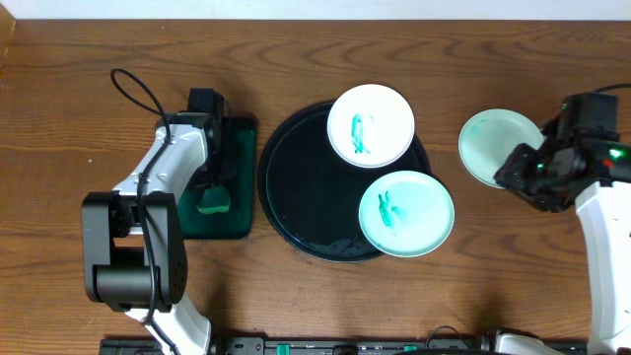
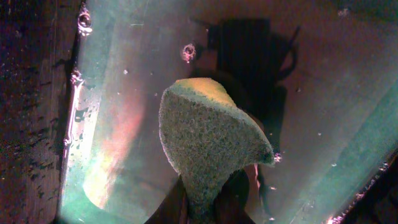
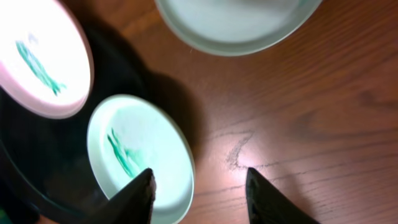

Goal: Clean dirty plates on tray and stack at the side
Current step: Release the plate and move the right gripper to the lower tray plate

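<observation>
Left wrist view: left tool (image 2: 202, 202), mostly cut off, apparently clenches sponge (image 2: 208, 143); right wrist view: right tool (image 3: 199, 190) gapes empty.

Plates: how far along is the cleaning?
Done: one faintly tinted plate, no smear, sits on bare wood at the side. In hand: left gripper shut on the sponge over the green tray; right gripper open, empty. Left: two smeared plates on the black tray.
</observation>
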Available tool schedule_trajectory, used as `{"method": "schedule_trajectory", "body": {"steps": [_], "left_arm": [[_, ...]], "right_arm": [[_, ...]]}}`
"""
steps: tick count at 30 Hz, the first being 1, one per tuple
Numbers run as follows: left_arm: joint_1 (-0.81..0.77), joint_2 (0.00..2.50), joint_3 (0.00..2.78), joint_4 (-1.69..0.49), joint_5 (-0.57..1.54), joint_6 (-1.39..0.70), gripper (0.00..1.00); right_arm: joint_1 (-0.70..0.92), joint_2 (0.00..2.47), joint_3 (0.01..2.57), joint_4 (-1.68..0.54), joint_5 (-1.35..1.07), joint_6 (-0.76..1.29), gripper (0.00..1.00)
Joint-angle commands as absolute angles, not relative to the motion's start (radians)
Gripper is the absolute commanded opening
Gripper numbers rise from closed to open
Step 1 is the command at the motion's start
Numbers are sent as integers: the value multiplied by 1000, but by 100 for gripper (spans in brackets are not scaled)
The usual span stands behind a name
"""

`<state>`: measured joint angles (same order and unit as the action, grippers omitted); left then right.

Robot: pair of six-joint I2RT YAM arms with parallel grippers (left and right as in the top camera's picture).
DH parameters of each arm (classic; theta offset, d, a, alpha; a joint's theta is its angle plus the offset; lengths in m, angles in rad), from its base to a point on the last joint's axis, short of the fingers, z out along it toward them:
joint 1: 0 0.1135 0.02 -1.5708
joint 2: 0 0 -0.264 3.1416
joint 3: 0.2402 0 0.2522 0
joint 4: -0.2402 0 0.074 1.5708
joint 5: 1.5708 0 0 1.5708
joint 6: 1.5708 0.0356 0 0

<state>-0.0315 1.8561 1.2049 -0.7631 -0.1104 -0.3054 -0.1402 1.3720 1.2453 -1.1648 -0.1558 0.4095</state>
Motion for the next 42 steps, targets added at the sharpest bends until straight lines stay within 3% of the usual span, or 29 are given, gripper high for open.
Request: {"method": "schedule_trajectory", "body": {"steps": [1,12,19,20,26,31,34,42], "left_arm": [[-28,1858,1201,-771,-112,-289,7],[-28,1858,1201,-764,-112,-289,7],[-28,1858,1201,-761,-112,-289,7],[-28,1858,1201,-761,-112,-289,7],[-28,1858,1201,-762,-112,-290,7],[-28,1858,1201,-762,-112,-292,7],[-28,1858,1201,-762,-112,-292,7],[-28,1858,1201,-762,-112,-292,7]], "right_arm": [[-77,1371,1188,-1168,-146,424,48],[18,1375,916,-964,-205,509,51],[64,1375,802,-777,-237,545,59],[68,1376,788,-764,-237,558,58],[74,1377,709,-694,-237,598,28],[74,1377,698,-670,-237,598,20],[74,1377,698,-662,-237,598,2],[123,1376,699,-601,-308,519,2]]}}
